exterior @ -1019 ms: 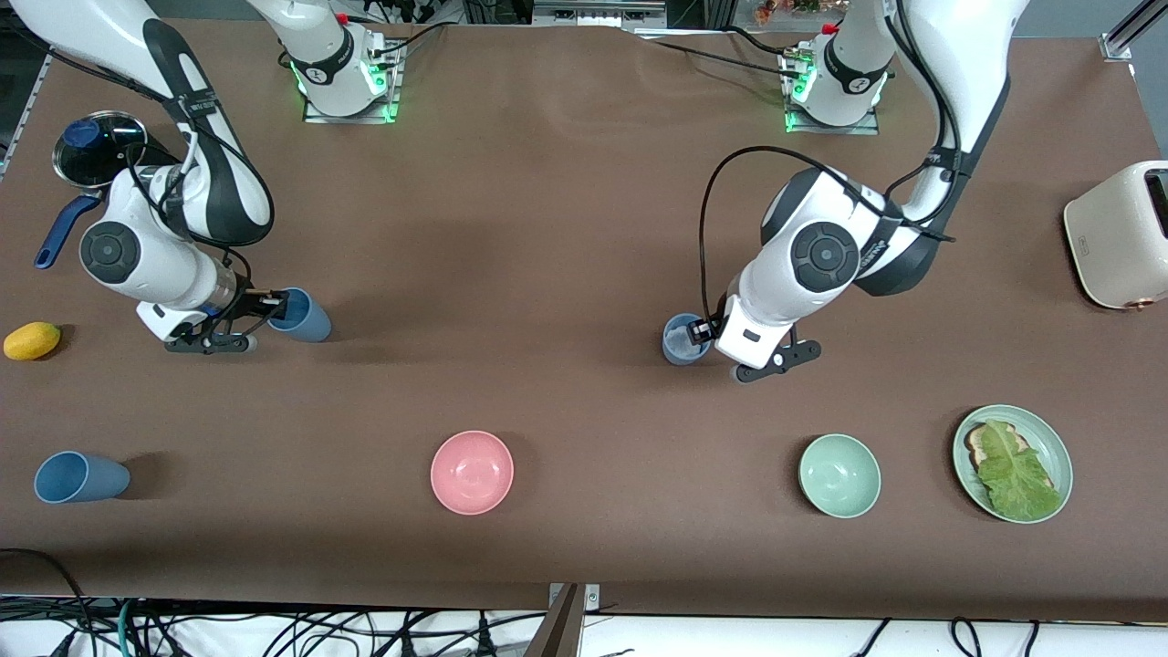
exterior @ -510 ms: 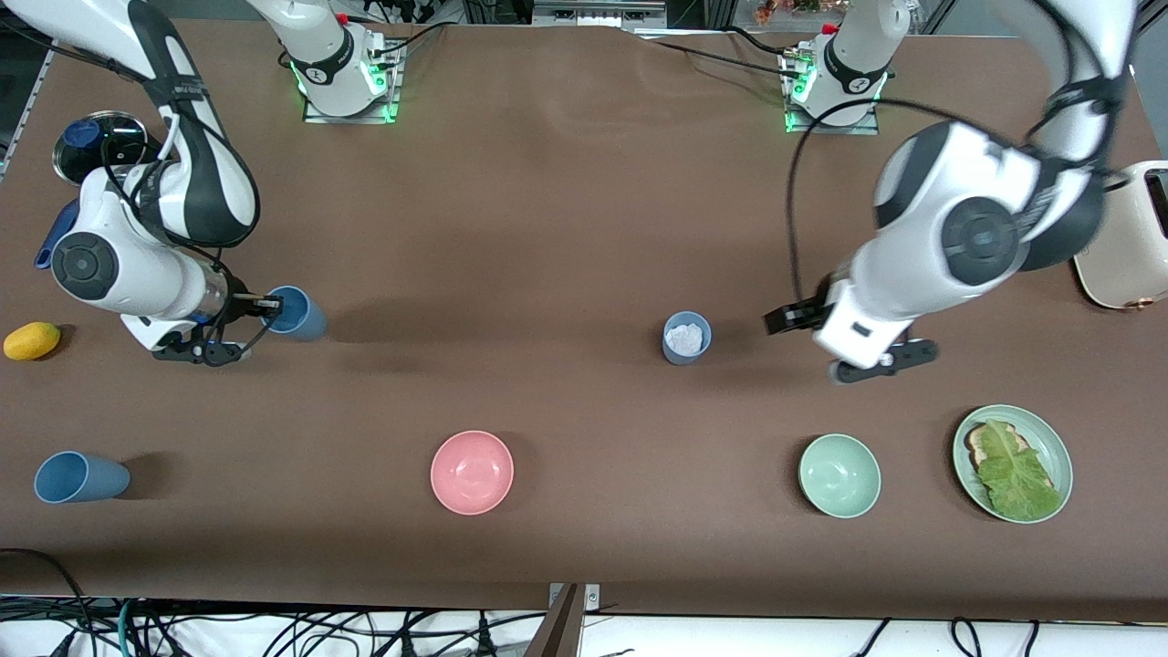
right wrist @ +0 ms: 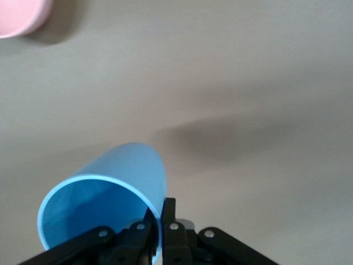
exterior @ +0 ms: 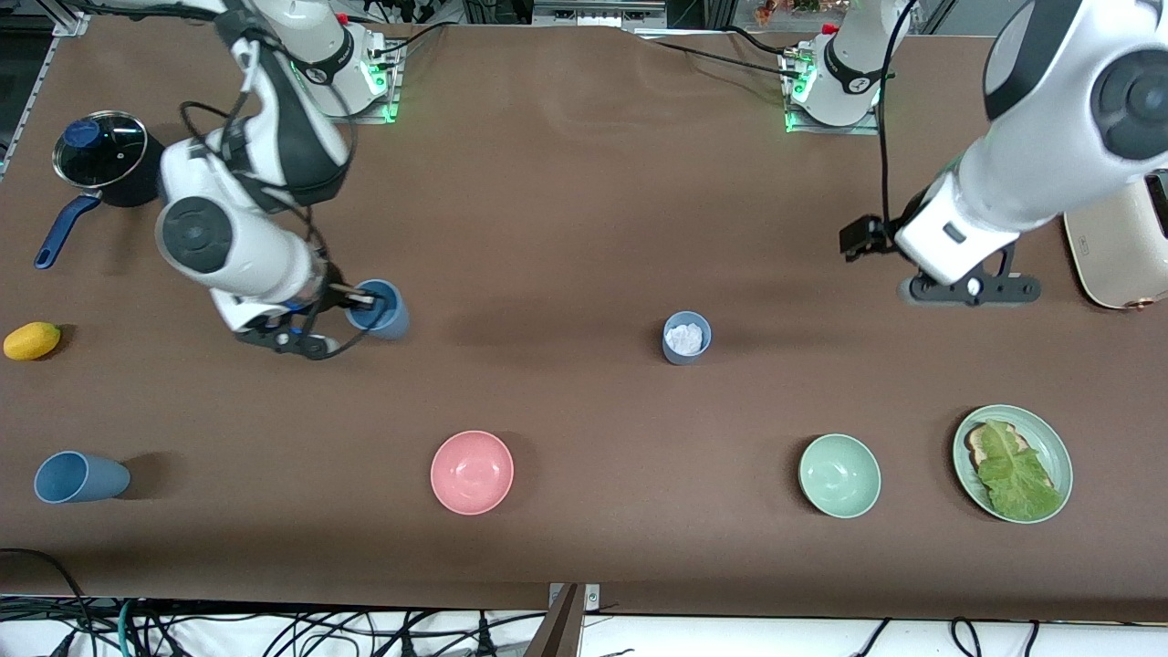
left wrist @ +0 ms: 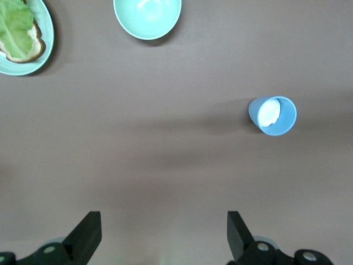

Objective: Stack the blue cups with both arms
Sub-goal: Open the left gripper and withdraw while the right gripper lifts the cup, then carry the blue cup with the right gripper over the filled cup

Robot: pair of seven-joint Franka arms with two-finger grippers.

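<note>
Three blue cups are seen. One blue cup (exterior: 381, 308) is pinched by its rim between the closed fingers of the right gripper (exterior: 351, 306) and is held tilted in the air over the brown table (exterior: 566, 182), toward the right arm's end. A greyer blue cup (exterior: 686, 338) with something white inside is stood upright near the table's middle, untouched. A third blue cup (exterior: 78, 477) is laid on its side at the right arm's end, nearer the front camera. The left gripper (exterior: 969, 288) is held high with its fingers spread wide and nothing between them, over the table beside the cream toaster (exterior: 1118, 246).
</note>
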